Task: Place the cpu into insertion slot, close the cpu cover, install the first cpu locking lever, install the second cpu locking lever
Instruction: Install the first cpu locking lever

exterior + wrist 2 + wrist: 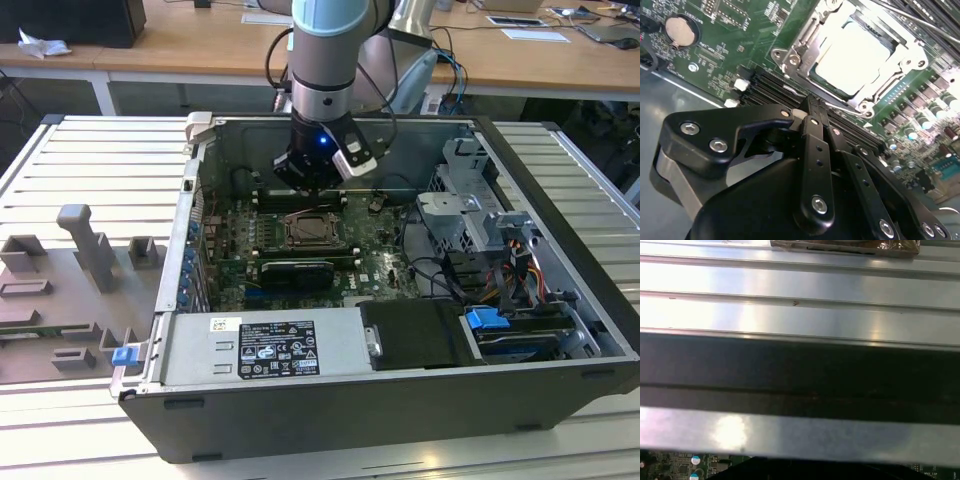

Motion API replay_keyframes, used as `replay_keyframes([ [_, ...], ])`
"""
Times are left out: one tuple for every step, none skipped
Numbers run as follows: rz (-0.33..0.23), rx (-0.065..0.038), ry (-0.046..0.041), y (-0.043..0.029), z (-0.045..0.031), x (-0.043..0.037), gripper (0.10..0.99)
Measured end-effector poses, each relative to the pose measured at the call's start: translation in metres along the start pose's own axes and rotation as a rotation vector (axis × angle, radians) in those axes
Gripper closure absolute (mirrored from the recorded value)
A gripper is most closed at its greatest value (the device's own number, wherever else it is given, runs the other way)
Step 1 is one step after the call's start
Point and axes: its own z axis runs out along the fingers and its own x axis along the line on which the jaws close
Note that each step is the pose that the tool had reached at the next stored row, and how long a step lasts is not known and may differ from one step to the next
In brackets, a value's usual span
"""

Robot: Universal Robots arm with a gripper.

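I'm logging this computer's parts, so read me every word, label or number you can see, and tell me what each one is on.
No text here can be quoted; each is too small or blurred.
On the large label on the power supply: print too small to read.
On the small sticker beside it: too small.
On the green board: white lettering, blurred.
On the coin battery: no legible marking.
On the chip: washed out by glare.
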Motion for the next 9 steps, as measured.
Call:
replay_keyframes([
  [0.000,0.000,0.0000,-0.0001,0.0008,-0.0020,0.980],
  [0.000,0.000,0.0000,-0.0002,0.0014,-0.0035,0.980],
  [0.000,0.000,0.0000,-0.0003,0.0017,-0.0043,0.980],
  [0.000,0.000,0.0000,-0.0003,0.0022,-0.0050,0.980],
  [0.000,0.000,0.0000,-0.0004,0.0027,-0.0055,0.980],
  [0.000,0.000,0.0000,-0.0004,0.0036,-0.0062,0.980],
  [0.000,0.000,0.0000,-0.0005,0.0043,-0.0069,0.980],
  [0.000,0.001,0.0000,-0.0006,0.0047,-0.0072,0.980],
  [0.000,0.003,0.0001,-0.0007,0.0056,-0.0079,0.980],
])
